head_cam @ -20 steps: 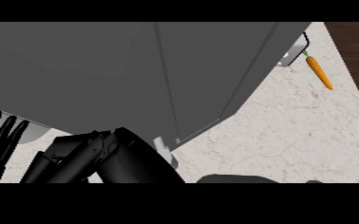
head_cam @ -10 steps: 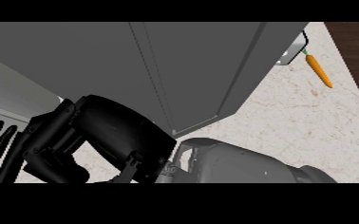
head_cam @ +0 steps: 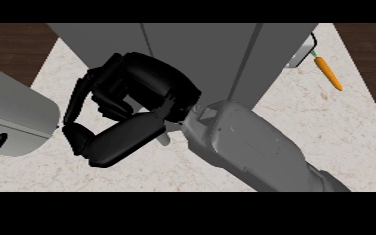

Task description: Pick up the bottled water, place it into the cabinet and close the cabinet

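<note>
Since half a second ago the cabinet door has swung shut: the grey cabinet (head_cam: 198, 55) now sits upper centre, and more pale tabletop (head_cam: 308, 114) shows on both sides. Right hand (head_cam: 136, 104) has come up to mid-frame, its grey forearm running in from the lower right. Fingers and thumb are curled inward in front of the cabinet's lower edge; no object is visible inside the curl. Bottled water not seen anywhere, so its place cannot be told. Left hand out of view. Grey rounded body at the left edge, unidentified. Orange carrot (head_cam: 329, 73) lies on the tabletop at upper right, just beside the cabinet's far corner.
</note>
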You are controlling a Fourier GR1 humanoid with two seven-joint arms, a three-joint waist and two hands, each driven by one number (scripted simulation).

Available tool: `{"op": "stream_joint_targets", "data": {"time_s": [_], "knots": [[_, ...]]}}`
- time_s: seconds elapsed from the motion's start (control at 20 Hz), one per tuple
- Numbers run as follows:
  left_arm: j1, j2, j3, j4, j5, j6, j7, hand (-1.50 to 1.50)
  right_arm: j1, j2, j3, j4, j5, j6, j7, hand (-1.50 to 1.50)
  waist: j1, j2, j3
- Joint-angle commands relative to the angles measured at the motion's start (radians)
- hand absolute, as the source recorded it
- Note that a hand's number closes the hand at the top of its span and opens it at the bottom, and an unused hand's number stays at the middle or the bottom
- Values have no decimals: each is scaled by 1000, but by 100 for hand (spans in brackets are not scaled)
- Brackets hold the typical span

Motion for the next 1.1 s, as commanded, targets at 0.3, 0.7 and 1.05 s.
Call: {"op": "stream_joint_targets", "data": {"time_s": [0.3, 0.7, 1.05], "knots": [[-29, -10, 47, 7, 27, -11, 58, -150, -30, -81, -141, 233, 157, 0, -157, 150, -15, 10, 1], [-23, -43, 19, -28, -19, 7, 64, -150, -75, -125, -219, 324, 172, -12, -165, 150, -11, 14, 1], [-49, -41, 15, -45, -14, 11, 92, -150, -59, -146, -216, 344, 222, -15, -231, -150, -14, 16, 1]]}}
